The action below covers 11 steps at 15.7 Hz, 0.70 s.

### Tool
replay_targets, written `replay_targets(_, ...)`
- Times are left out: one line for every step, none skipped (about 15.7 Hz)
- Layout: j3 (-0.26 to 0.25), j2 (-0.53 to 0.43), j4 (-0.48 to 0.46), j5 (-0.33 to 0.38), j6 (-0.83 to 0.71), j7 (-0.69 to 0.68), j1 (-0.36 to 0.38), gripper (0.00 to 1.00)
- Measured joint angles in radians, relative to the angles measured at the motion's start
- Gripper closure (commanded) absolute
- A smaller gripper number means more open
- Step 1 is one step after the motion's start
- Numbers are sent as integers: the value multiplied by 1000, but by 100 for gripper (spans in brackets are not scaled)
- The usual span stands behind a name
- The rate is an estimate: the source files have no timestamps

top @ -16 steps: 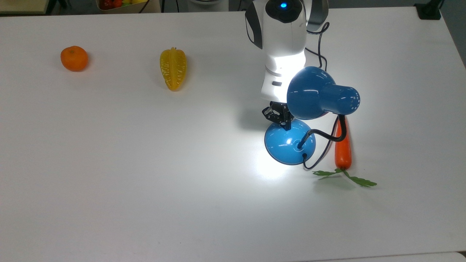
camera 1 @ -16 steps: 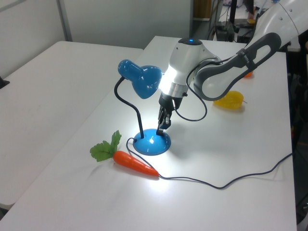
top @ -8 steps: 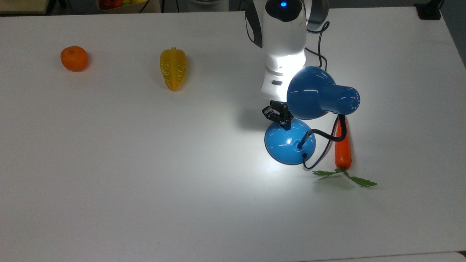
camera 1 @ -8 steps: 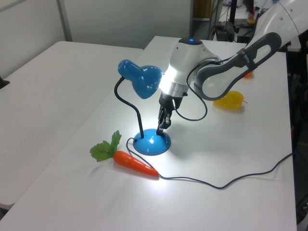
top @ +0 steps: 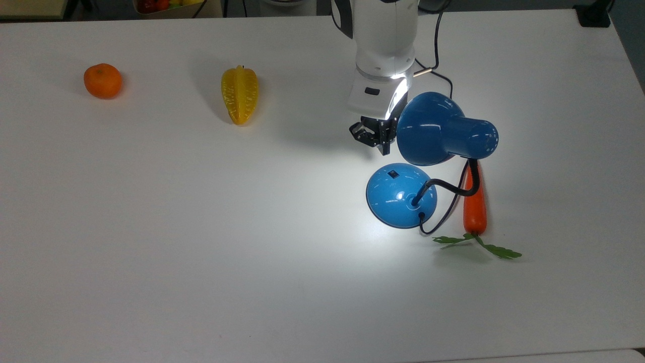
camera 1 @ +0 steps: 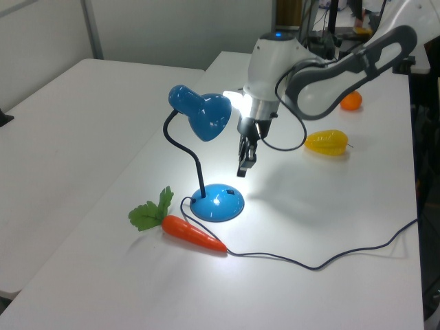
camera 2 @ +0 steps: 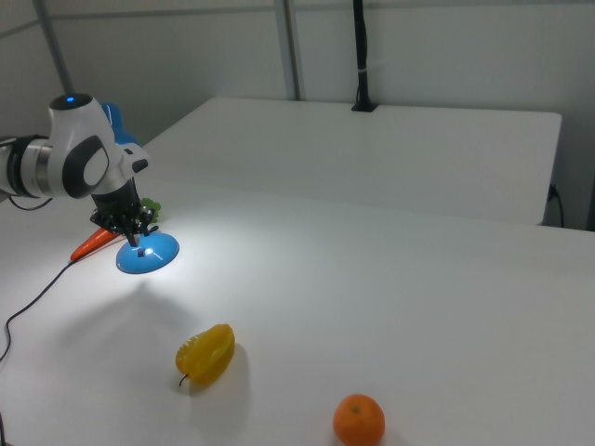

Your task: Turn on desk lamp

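Desk lamp (top: 403, 196) stands on white surface (top: 201, 252), toward the top view's right. It is lit: bright pool of light on the surface around the base. Blue cone shade (top: 438, 132) sits above the base on the bent black neck; small black switch (top: 392, 174) on the base dome is exposed. Thin black cord (camera 1: 330, 258) runs off across the surface.

Hand (top: 375, 137) hangs above the base, clear of it, just beside the shade rim. Fingers close together, nothing between them.

Carrot (top: 474, 204) w/ green leaves lies just beside the base, on the top view's right. Yellow starfruit (top: 240, 94) and orange (top: 102, 80) lie well apart, toward the top view's left.
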Motion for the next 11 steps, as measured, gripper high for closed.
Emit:
replay_targets(0,-20,0,0,-50,0,-10,70)
replay_targets(0,-42,0,0,-101,0,-20,53)
replay_targets(-1,-64,-1,0,-151,0,-29,31)
replay_targets(-1,-86,-1,0,-198,0,-40,0)
replay_targets(-1,-109,-1,0,-244,0,-51,0)
replay_targets(-1,-131,-1,0,-283,0,-61,0)
replay_targets(-1,-156,-1,0,-323,0,-73,0)
replay_targets(-2,-182,-1,0,-360,0,-83,0)
replay_targets(-2,-209,-1,0,-395,0,-93,0)
replay_targets(-2,-239,-1,0,-433,0,-103,0)
replay_targets(-2,-270,-1,0,-475,0,-114,0)
